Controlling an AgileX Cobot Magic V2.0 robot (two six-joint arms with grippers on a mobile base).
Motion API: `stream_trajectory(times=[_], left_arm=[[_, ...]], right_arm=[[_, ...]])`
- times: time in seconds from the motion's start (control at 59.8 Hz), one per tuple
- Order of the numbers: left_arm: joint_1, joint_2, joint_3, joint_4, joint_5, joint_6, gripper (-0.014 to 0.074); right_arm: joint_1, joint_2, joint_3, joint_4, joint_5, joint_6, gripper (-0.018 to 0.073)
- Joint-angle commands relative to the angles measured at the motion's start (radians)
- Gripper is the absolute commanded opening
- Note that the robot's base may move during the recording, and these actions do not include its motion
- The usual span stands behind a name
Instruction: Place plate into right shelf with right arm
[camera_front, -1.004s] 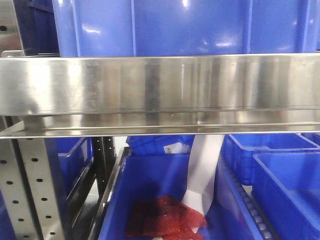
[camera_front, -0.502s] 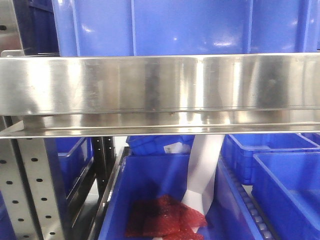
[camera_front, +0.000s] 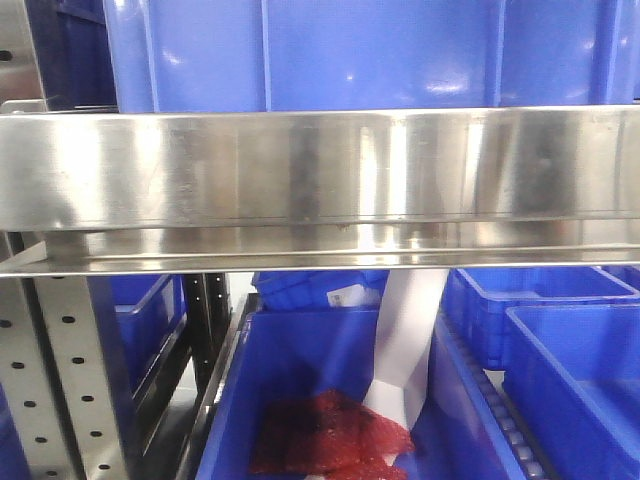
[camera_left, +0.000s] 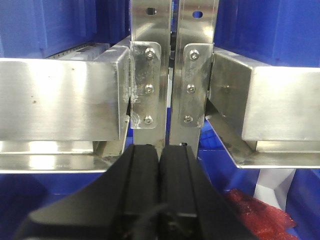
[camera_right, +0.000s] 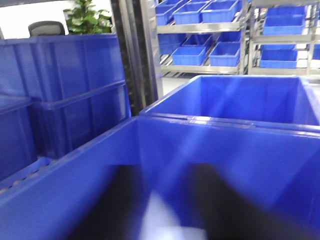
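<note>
One bin label (camera_front: 345, 296) unreadable; L claw (camera_left: 160, 152) closed.

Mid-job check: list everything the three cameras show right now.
shelf: one, steel, across the front view.
big bin: one, blue, on that shelf.
lower bins: several, blue, under the shelf.
red mesh: one, red, in the middle lower bin.
white sheet: one, white, upright beside the mesh.
uprights: two, steel, bolted between shelves, left wrist view.
plant: one, green, far left, right wrist view.
far racks: steel, holding small blue bins, right wrist view.
plate: none clearly seen; a pale blur low in the right wrist view might be it.
left pincer: black, shut, empty, facing the uprights.
right pincer: dark, blurred, flanking that blur; grip unclear.
</note>
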Motion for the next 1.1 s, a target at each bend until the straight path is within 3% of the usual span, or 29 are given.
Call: stream_trajectory(times=[0.0,0.201,0.401,0.502,0.702,0.769,1.087], left_arm=[[-0.007,-0.007,0.008,-0.006,-0.087,-0.003,-0.0047],[-0.007,-0.007,0.008,-0.006,-0.087,-0.003,-0.0047],[-0.007,-0.007,0.008,-0.006,-0.087,-0.003,-0.0047],[-0.007,-0.007,0.008,-0.006,-0.087,-0.003,-0.0047],[-0.007,-0.007,0.008,-0.006,-0.087,-0.003,-0.0047],[-0.007,-0.007,0.008,-0.006,-0.087,-0.003,-0.0047],[-0.007,-0.007,0.008,-0.006,-0.087,-0.003,-0.0047]], right_arm=[[-0.005,-0.061,-0.043,0.011,-0.045,-0.007,0.0623],[-0.005,-0.135,-0.043,0.01,0.011,-0.029,0.0622],[-0.006,-0.28,-0.041,-0.007,0.168,-0.053,0.0599],[-0.006,-0.358,-0.041,-0.007,0.232,-0.053,0.0476],[-0.006,-0.483,-0.041,-0.008,0.36,-0.053,0.0033],[-0.006,-0.509,-0.038,-0.008,0.384,-0.051,0.0069],[-0.006,-0.55,-0.019,-0.008,0.384,-0.051,0.0064]])
